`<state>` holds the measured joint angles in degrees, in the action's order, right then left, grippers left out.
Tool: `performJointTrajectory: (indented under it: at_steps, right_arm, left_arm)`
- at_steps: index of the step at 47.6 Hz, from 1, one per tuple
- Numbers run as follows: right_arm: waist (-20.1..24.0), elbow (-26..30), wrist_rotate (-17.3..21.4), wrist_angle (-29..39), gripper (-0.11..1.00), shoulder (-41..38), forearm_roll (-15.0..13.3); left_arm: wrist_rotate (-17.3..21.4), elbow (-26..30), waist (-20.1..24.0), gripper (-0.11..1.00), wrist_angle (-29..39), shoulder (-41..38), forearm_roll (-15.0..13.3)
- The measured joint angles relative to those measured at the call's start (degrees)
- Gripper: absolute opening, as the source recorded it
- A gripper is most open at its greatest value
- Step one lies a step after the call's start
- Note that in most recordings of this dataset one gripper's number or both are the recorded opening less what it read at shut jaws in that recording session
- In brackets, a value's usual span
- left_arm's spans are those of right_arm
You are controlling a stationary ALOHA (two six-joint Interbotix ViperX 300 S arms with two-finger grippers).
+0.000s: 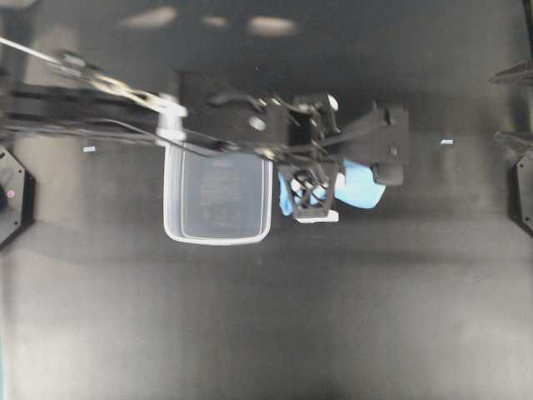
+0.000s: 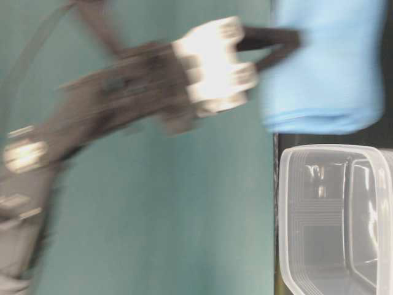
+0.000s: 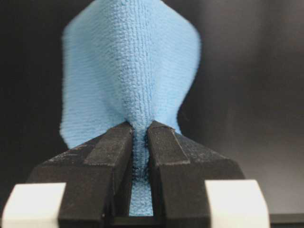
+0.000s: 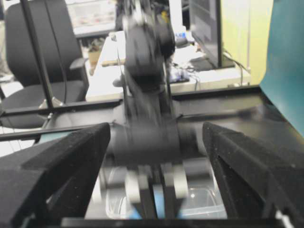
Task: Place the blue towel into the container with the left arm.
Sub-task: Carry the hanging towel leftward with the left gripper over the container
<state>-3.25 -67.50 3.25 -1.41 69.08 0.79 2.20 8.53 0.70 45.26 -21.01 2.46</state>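
Observation:
The blue towel point(image 1: 360, 188) is pinched in my left gripper point(image 1: 313, 197) and held just to the right of the container point(image 1: 218, 197), off the table. In the left wrist view the black fingers point(image 3: 164, 152) are shut on a fold of the towel point(image 3: 130, 71), which fans out beyond them. The table-level view shows the towel point(image 2: 325, 67) beside the empty clear tub point(image 2: 334, 215). My right gripper point(image 1: 510, 107) stays at the right edge, jaws wide open and empty point(image 4: 156, 135), and faces the left gripper point(image 4: 156, 190).
The tabletop point(image 1: 266, 333) is black. Black arm mounts stand at the left edge point(image 1: 12, 196) and the right edge point(image 1: 523, 187). The left arm point(image 1: 108, 108) stretches across the upper middle, over the tub's far rim.

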Motion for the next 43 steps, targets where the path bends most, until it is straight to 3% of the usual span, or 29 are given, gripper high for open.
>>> performJointTrajectory:
  at_steps: [16, 31, 43]
  right_arm:
    - [0.00, 0.00, 0.00, 0.00, 0.76, 0.00, 0.00]
    - [-0.09, 0.00, 0.00, -0.09, 0.76, 0.00, 0.00]
    - [0.00, 0.00, 0.00, -0.18, 0.76, 0.00, 0.00]
  left_arm:
    - [-0.97, -7.65, 0.70, 0.06, 10.46, 18.54, 0.00]
    - [-0.88, -20.39, 1.23, 0.06, 8.44, 27.95, 0.00]
    - [-0.44, -23.03, 1.67, 0.06, 6.77, 29.44, 0.00]
